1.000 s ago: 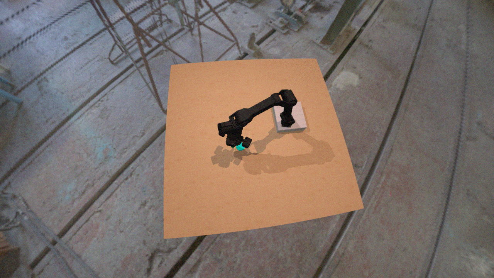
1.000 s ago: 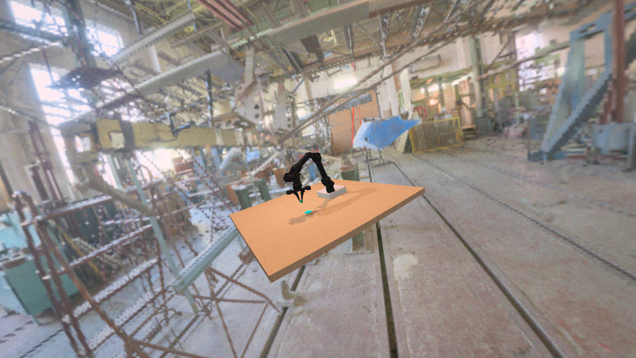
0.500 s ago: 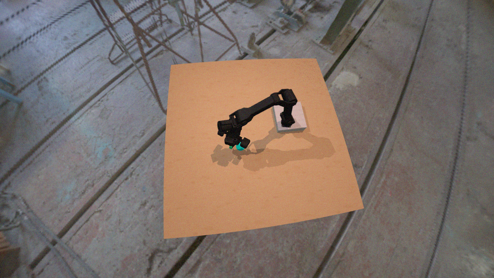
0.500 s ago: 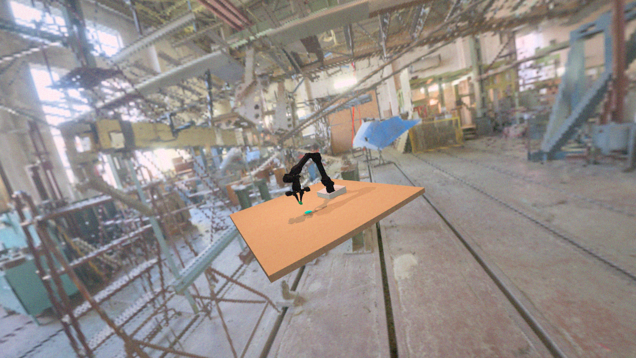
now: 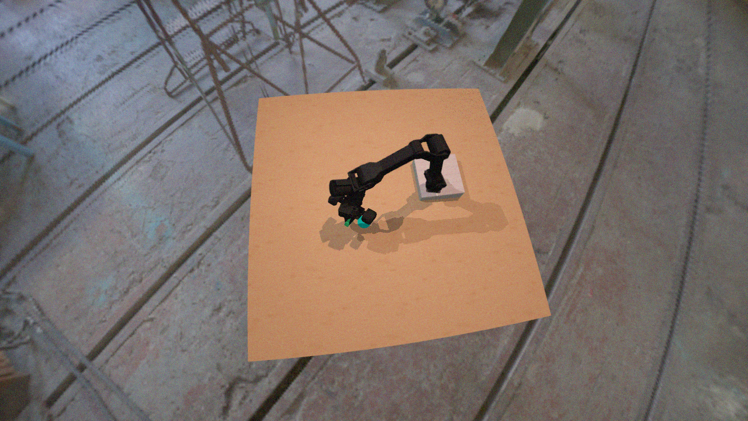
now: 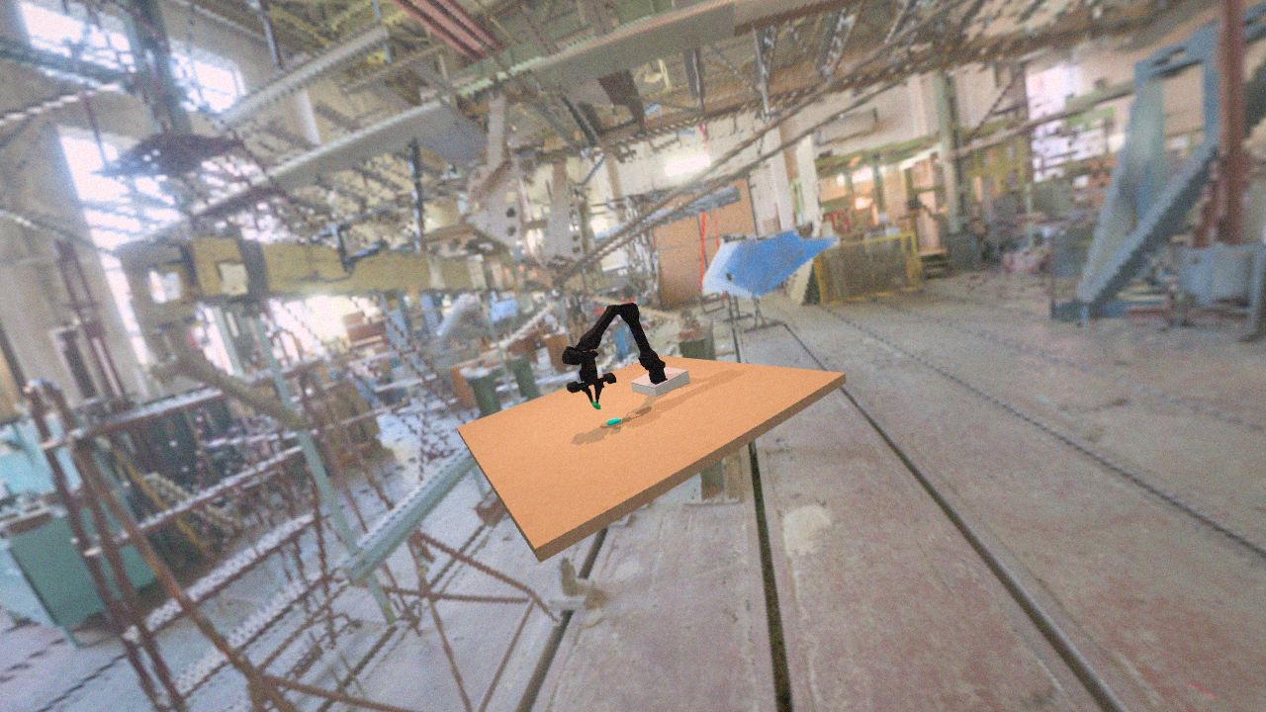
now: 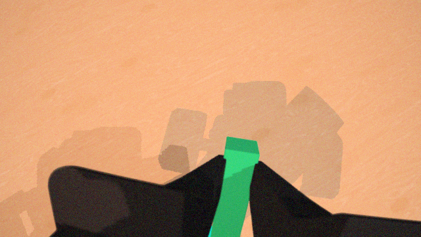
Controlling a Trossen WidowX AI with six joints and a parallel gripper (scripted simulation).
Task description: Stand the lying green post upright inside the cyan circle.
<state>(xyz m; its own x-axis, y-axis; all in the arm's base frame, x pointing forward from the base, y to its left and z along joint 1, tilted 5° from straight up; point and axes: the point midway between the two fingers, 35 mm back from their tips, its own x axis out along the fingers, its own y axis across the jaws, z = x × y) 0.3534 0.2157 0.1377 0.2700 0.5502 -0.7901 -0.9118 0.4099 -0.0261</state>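
Observation:
My gripper (image 5: pixel 347 220) (image 6: pixel 596 403) (image 7: pixel 238 166) is shut on the green post (image 5: pixel 346 223) (image 6: pixel 597 406) (image 7: pixel 235 184). It holds the post off the table. In the wrist view the post runs from between the fingertips down past the bottom edge, so its full length and exact tilt are hidden. The cyan circle (image 5: pixel 362 224) (image 6: pixel 612 422) lies flat on the table, partly behind the gripper in the top view. In the exterior view it shows below and to the right of the fingertips. Only a thin cyan sliver shows beside the post in the wrist view.
The wooden table (image 5: pixel 314 314) (image 6: pixel 566 495) carries the arm's pale base block (image 5: pixel 454 178) (image 6: pixel 677 381), right of the circle. The arm reaches left from it. Shadows of the arm and gripper fall around the circle. The table's edges drop off to the workshop floor.

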